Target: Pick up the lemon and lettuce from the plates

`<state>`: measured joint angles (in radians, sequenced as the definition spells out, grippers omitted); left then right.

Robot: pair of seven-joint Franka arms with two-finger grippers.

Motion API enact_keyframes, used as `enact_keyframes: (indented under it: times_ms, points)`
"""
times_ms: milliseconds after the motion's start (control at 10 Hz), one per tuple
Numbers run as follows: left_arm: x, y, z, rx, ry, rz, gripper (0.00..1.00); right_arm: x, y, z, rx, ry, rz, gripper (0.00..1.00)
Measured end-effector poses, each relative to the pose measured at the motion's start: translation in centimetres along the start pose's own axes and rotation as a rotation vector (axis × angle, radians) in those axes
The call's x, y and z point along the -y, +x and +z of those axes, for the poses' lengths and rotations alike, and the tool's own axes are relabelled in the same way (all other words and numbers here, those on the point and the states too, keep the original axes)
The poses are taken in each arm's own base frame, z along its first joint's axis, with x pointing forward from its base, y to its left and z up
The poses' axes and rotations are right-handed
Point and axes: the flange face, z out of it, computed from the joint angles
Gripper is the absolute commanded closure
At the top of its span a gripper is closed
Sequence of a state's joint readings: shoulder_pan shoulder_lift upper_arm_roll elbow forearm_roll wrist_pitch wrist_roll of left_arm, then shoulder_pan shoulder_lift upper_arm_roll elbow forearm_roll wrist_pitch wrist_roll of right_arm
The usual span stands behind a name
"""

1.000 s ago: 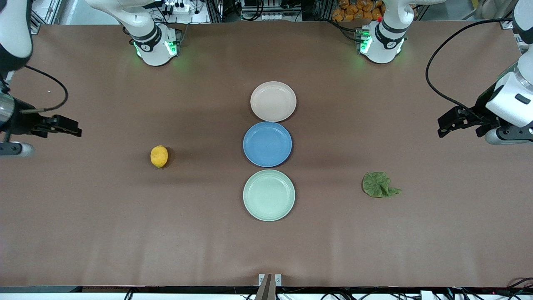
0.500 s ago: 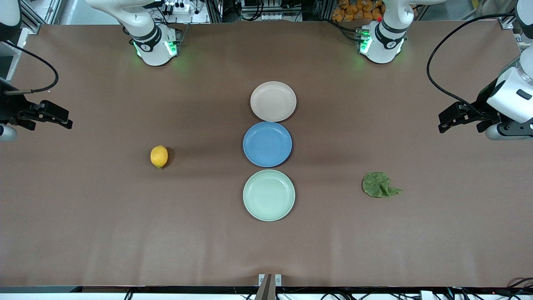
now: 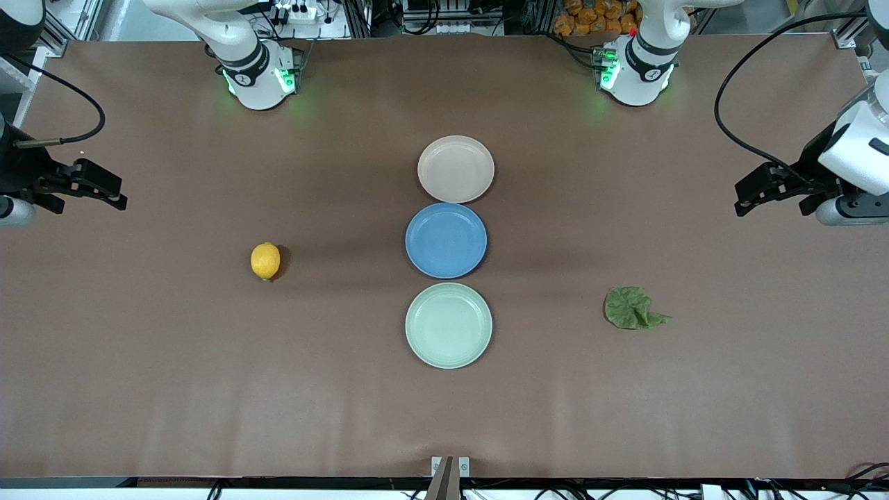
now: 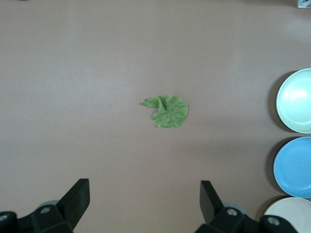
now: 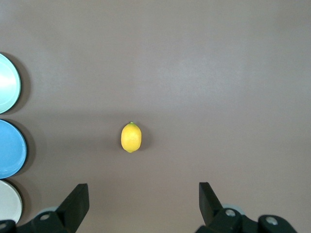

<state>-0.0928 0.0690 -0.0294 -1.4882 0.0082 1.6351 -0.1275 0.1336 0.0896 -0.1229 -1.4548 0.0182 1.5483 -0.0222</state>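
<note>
The lemon lies on the bare table toward the right arm's end, on no plate; it also shows in the right wrist view. The lettuce lies on the bare table toward the left arm's end, and shows in the left wrist view. The beige-pink plate and the mint green plate are empty. My right gripper is open and empty, up over the table's edge at its end. My left gripper is open and empty over its own end.
A bright blue plate, also empty, sits between the beige-pink and mint green plates in one row at mid-table. Both arm bases stand along the table's edge farthest from the front camera. Cables hang from both wrists.
Both grippers have shifted a little toward the bases' side of the table and stay open. The lemon, the lettuce and the plates have not moved.
</note>
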Motion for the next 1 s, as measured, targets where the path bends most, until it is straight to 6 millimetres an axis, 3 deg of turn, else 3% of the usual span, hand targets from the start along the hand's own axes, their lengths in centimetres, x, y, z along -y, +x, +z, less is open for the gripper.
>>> enact_keyframes:
  times_ms: [1000]
  points:
    - [0.3,-1.2,-0.7,0.067,0.009,-0.003,0.0,1.0,1.0,-0.7,-0.095,-0.031,0.027,0.0]
